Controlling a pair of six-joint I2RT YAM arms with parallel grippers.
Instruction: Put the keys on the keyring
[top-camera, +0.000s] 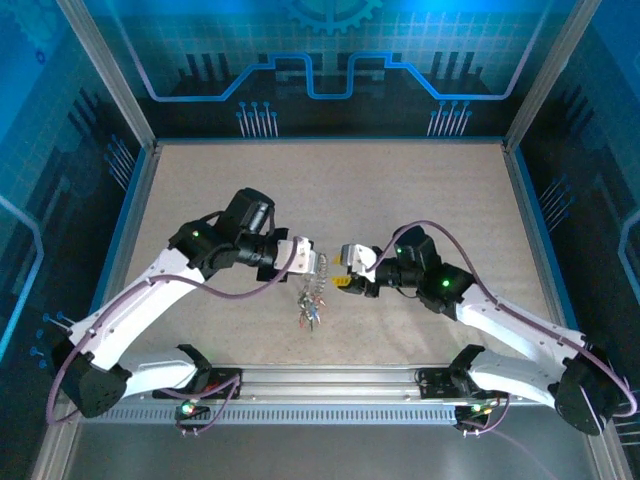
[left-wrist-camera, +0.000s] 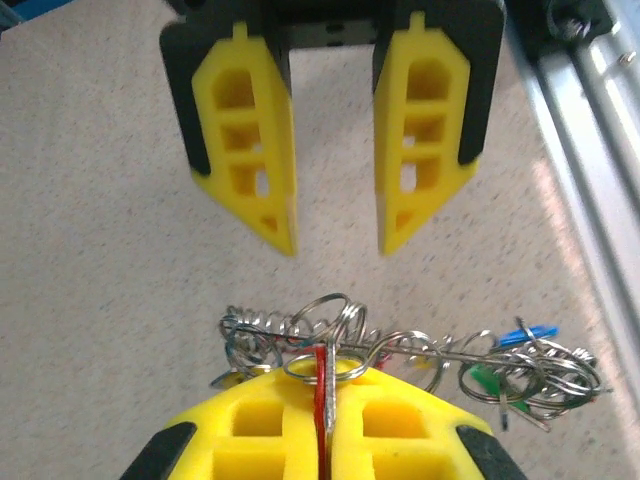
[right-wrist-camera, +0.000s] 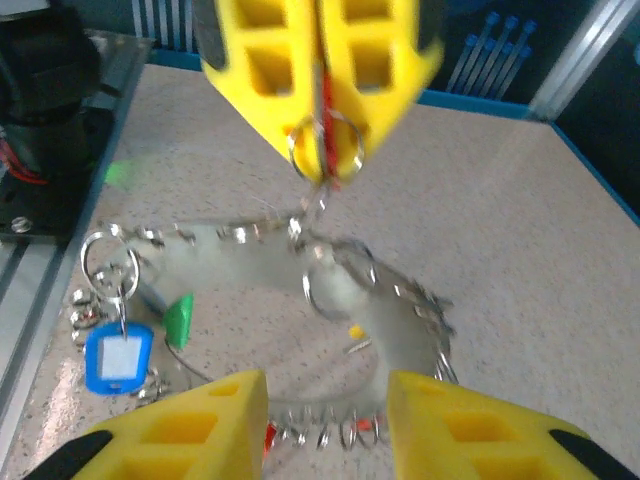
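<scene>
The dark grey metal keyring with a bumpy, chain-like rim (top-camera: 308, 296) is over the middle of the speckled beige table (top-camera: 420, 200). It hangs as a bunch below the left gripper (top-camera: 320, 264). Seen from above, its long axis runs from those fingertips toward the near edge. From the left wrist it stretches sideways across the fingertips.

The small silver keys with coloured plastic tags (left-wrist-camera: 520, 365) crowd its right end, blue and green tags among them. In the right wrist view the loop spreads wide and is blurred. Its lower part hangs clear of the table.

The left gripper's yellow fingers (left-wrist-camera: 400, 430) are pressed together on a red-tagged key (left-wrist-camera: 322, 395), with a thin split ring showing at their tips.

The left arm reaches in from the near-left corner, elbow out to the left and wrist pointing right.

The right arm mirrors it, wrist pointing left. The right gripper (top-camera: 341, 269) is just beside the bunch and faces the left one. Its fingers (left-wrist-camera: 420, 140) are apart with nothing between them.
</scene>
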